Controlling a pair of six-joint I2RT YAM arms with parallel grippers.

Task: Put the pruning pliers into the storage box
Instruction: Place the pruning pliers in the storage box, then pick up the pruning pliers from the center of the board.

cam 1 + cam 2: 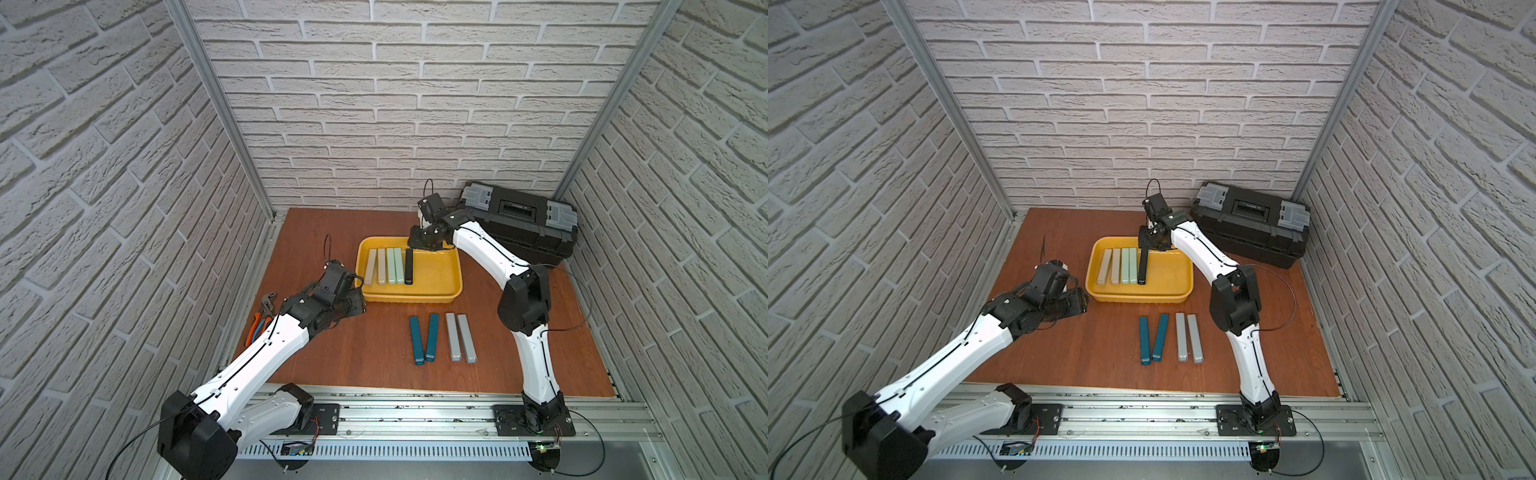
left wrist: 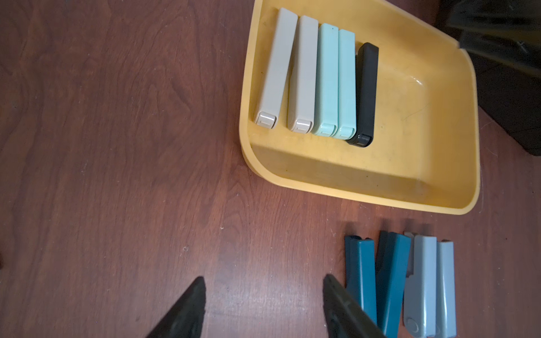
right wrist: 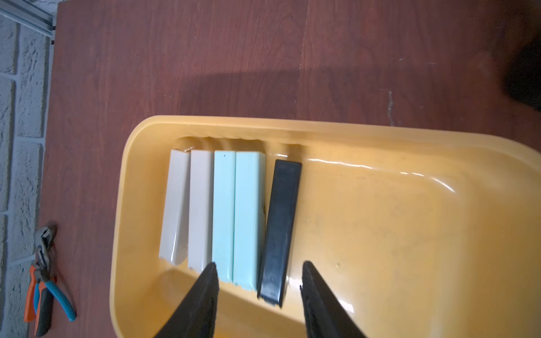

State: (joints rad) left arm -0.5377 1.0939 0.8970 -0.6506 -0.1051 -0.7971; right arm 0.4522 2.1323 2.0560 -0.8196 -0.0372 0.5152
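Just over half of the job looks done. In both top views the storage box sits on the counter a little below the middle of the frame. Five of the pruning pliers lie side by side in its left half: the two beige bars, the two mint bars, and the black bar at the right end of the row, slightly askew and just beside the nearer mint one. Four remain outside, in a row on the bare counter below the box, toward the lower middle of the frame. These are the two teal bars, angled toward each other at their lower ends, and the two grey bars, parallel on their right. The right claw hangs over the black bar's upper end at the box's upper edge. In the right wrist view its jaws stand apart, released, with the bar lying flat on the box floor between them and neither finger seeming to touch it. The left claw, left of the box in the top views, is likewise spread and holds nothing; bare counter shows between its fingers, with the teal bars just beside one of them. So the black bar appears delivered, and four bars seem left to fetch. The right half of the box lies free for them.
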